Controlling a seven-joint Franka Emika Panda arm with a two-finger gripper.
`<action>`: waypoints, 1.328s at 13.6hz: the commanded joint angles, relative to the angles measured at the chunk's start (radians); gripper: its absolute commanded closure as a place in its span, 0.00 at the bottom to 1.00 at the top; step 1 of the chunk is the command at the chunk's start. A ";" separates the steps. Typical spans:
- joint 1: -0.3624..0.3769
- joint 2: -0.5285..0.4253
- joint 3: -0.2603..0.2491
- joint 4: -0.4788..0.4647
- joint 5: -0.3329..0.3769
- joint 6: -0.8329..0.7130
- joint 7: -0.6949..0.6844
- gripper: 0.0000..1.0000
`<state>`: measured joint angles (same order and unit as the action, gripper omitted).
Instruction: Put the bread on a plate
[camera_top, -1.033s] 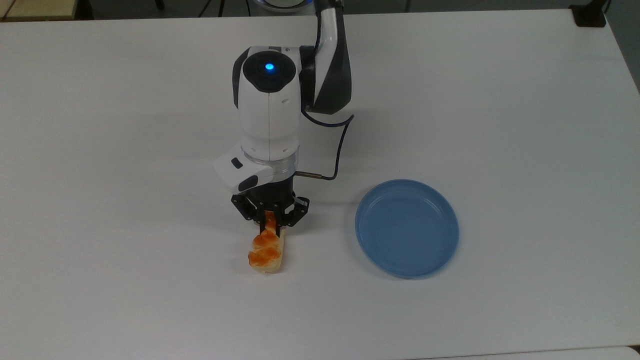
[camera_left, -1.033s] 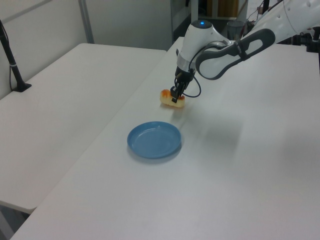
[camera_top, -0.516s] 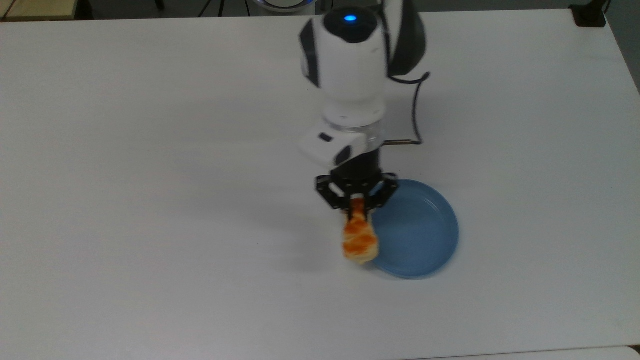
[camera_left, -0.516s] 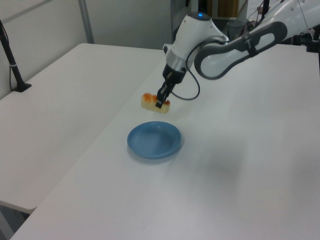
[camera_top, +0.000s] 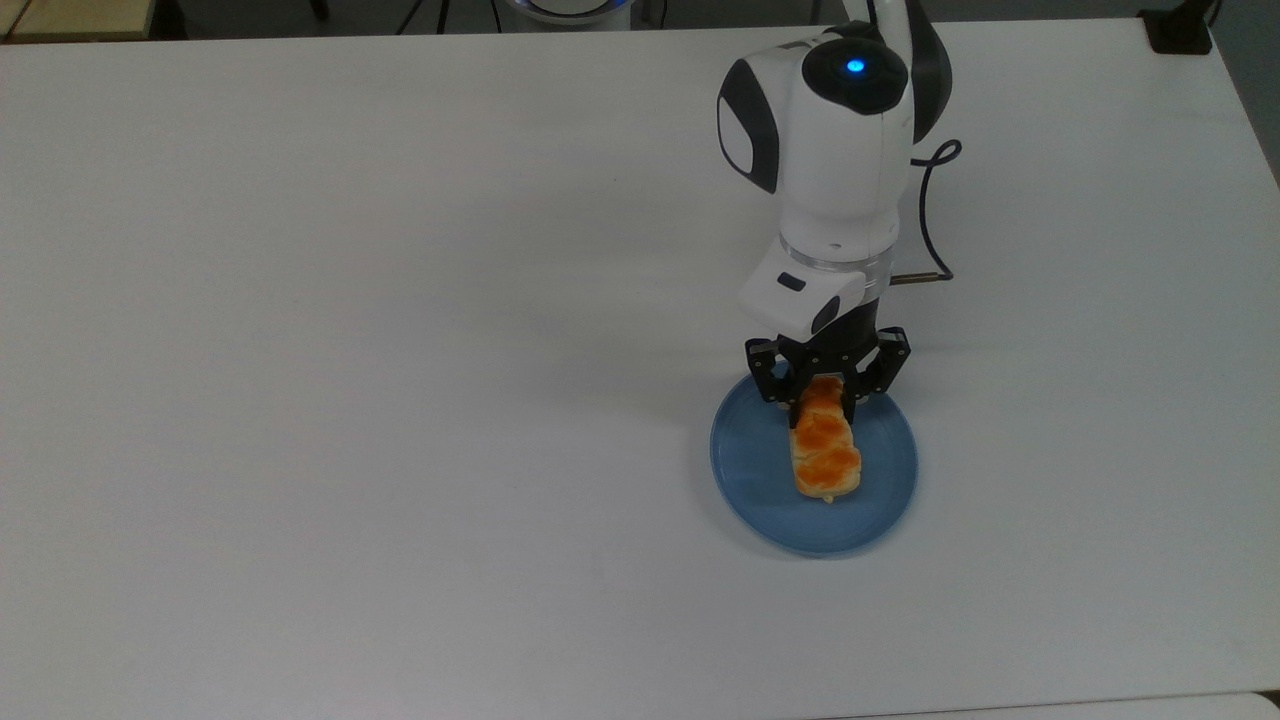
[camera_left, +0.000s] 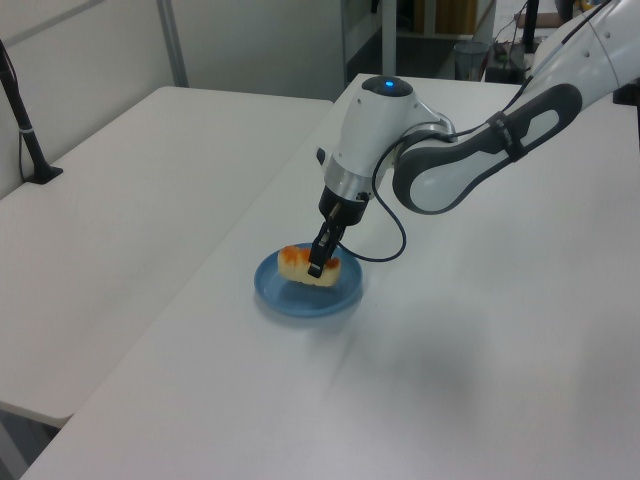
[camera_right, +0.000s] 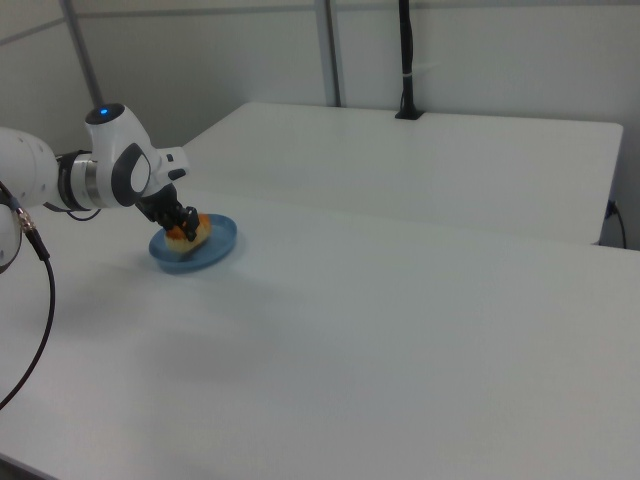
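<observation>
The small oblong pale-beige bread loaf with orange-brown glazed bumps (camera_top: 826, 450) lies over the round light-blue plastic plate (camera_top: 884, 500), the black two-finger hand (camera_top: 826, 398) opening around its far end. Bare white surface (camera_top: 350, 400) spreads all around the plate.

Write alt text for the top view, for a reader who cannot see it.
A white robot arm's tool releases one end of a glazed bread over a round light-blue plate on a white table. The bread lies within the plate's rim, pointing toward the top view's bottom edge.
</observation>
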<state>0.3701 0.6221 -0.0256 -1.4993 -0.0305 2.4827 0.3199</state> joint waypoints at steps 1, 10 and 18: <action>0.009 -0.005 -0.010 -0.001 -0.041 0.016 0.040 0.00; -0.264 -0.317 0.157 -0.018 -0.101 -0.601 0.061 0.00; -0.381 -0.441 0.077 -0.055 -0.034 -0.772 -0.244 0.00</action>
<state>-0.0118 0.2298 0.1078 -1.5095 -0.1167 1.7355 0.1736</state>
